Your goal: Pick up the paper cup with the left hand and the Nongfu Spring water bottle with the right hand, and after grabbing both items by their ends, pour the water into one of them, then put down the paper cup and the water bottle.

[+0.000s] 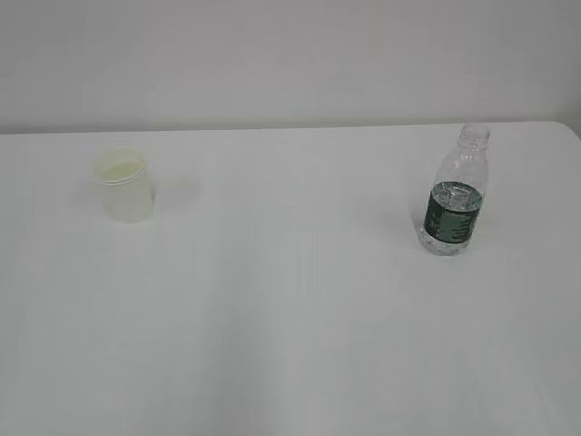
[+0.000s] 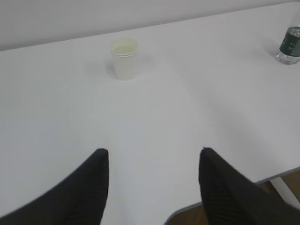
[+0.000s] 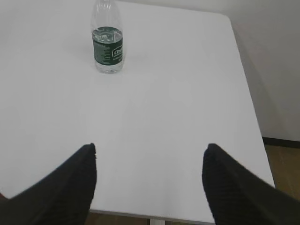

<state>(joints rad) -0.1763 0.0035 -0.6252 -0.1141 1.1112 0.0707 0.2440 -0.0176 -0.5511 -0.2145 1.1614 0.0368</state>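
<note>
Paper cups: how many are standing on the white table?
1. The paper cup stands upright on the table's left side, far from the water bottle on the right. Nothing seems to hide another cup.

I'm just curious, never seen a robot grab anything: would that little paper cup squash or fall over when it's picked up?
The paper cup looks thin-walled and seems empty, so it is probably very light and may dent under a firm squeeze. It stands upright on a base narrower than its rim, so a sideways nudge could well tip or slide it on the smooth table.
</note>
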